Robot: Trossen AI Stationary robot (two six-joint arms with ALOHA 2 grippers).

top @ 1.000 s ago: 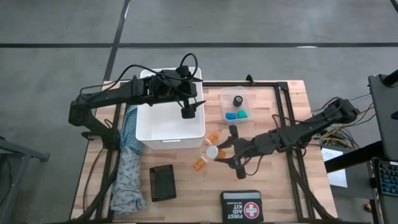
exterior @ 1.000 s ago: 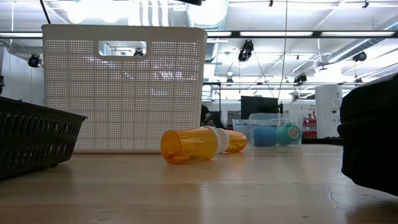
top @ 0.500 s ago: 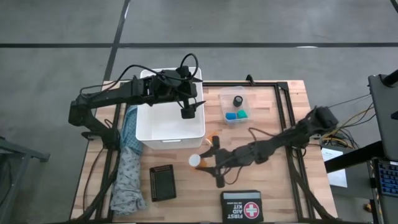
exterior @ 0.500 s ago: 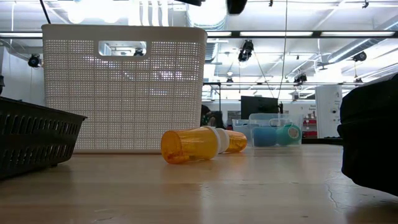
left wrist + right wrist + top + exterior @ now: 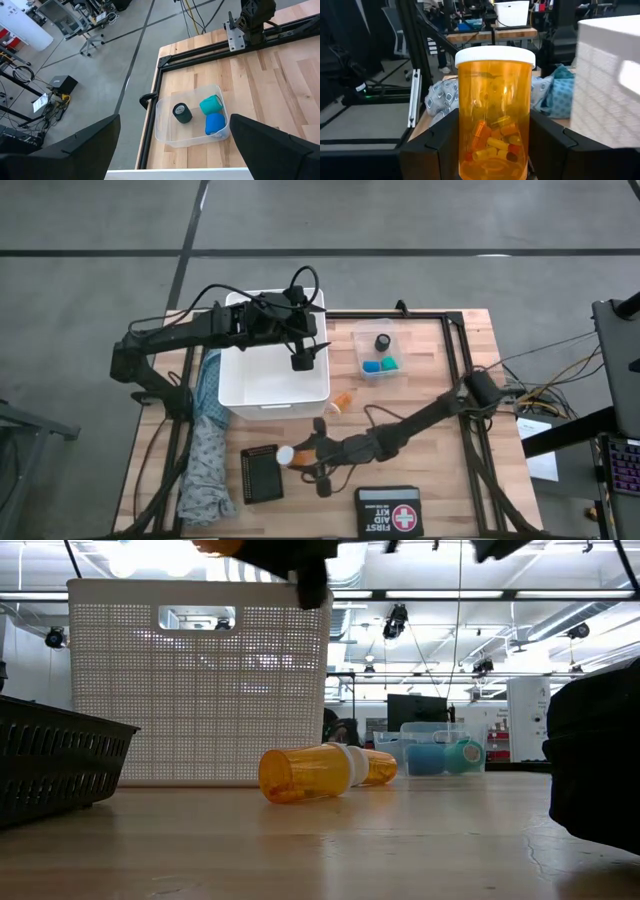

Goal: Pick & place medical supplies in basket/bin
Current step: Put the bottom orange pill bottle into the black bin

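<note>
A: Why is the right gripper point(image 5: 301, 460) out near the table's near-left?

B: It's clamped on a pill bottle point(image 5: 494, 112) — lifted clear, probably bound for the black tray, which lies close by.

A: Bottle's axis?

B: Lengthwise between the fingers point(image 5: 437, 145), white cap away from the wrist.

A: Left gripper point(image 5: 300, 362)?

B: Over the basket, spread open — empty.

The high view looks straight down; the low view looks level across the table. Both show the white basket point(image 5: 272, 375), and the wrist views look close past their fingers.
</note>
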